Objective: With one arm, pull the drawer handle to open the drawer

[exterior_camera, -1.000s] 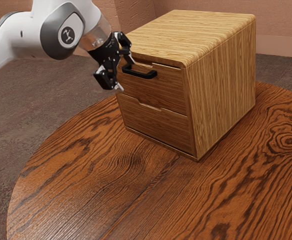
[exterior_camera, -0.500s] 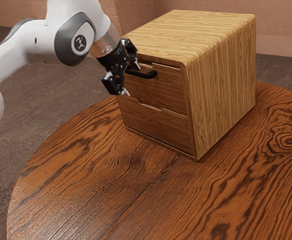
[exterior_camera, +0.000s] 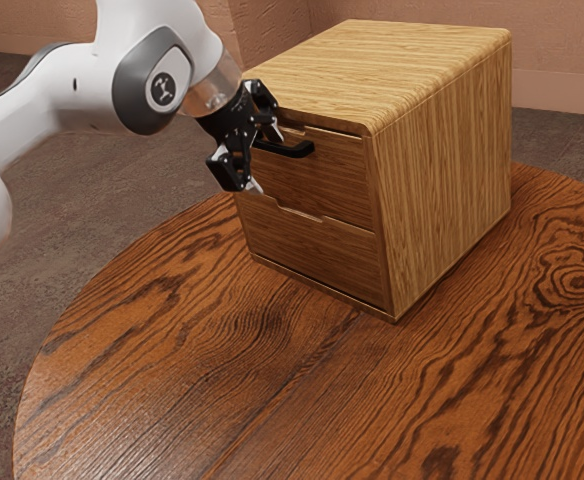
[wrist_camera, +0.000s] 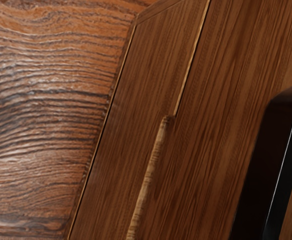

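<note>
The cabinet (exterior_camera: 442, 150) stands near the table's (exterior_camera: 222, 380) far edge. Its upper drawer (exterior_camera: 317, 180) sits flush with the front. The claw (exterior_camera: 255, 148) is spread wide, its fingers straddling one end of the black handle (exterior_camera: 292, 148).

White arm (exterior_camera: 42, 90) bears a grey joint cap (exterior_camera: 157, 85) and black jaws.

Round dark-wood table (exterior_camera: 272, 400) w/ bold grain, brown carpet floor (exterior_camera: 72, 220), tan wall (exterior_camera: 562, 35) w/ pale baseboard (exterior_camera: 567, 92) behind.
</note>
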